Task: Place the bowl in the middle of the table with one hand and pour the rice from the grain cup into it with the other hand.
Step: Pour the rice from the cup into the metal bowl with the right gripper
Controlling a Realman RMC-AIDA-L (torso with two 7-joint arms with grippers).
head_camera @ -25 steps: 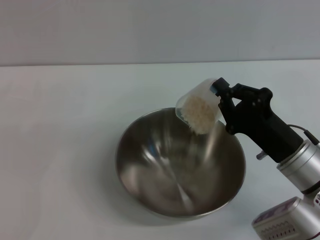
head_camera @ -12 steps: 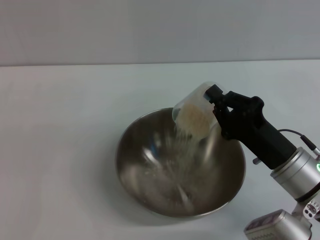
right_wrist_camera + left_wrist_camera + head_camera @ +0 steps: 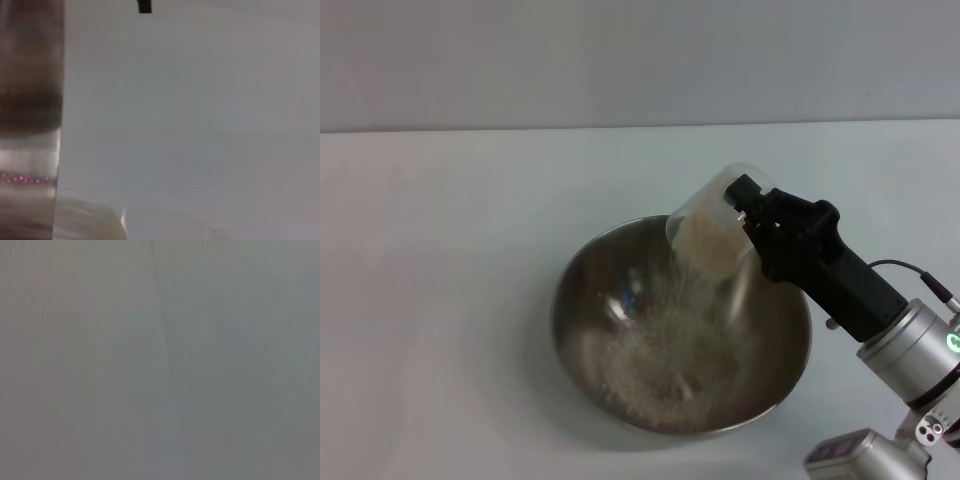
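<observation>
The right gripper point(image 3: 748, 213) is pinching the grain cup point(image 3: 712, 228), its black fingers clamped on the cup's side near the base. The cup hangs just above the far right part of the bowl's rim, tipped well over so its mouth faces down and to the left, into the bowl point(image 3: 580, 340). The right arm comes in from the lower right corner, a black wrist block running back into a silver cylindrical joint with a small green light, all angled up and to the left towards the cup.

The cup is clear plastic, tapered, with a pale mass of rice point(image 3: 665, 365) in its lower end. A thin stream of grains falls from the mouth, and more lie scattered as a speckled, off-white layer across the bottom of the bowl. The bowl is wide, round, brushed steel, with a thin rim and a shiny inside, and it sits around the middle of the white surface point(image 3: 440, 300), which is smooth and flat and meets a pale grey wall behind.

The left gripper is nowhere to be seen; its wrist view is a blank grey field.
</observation>
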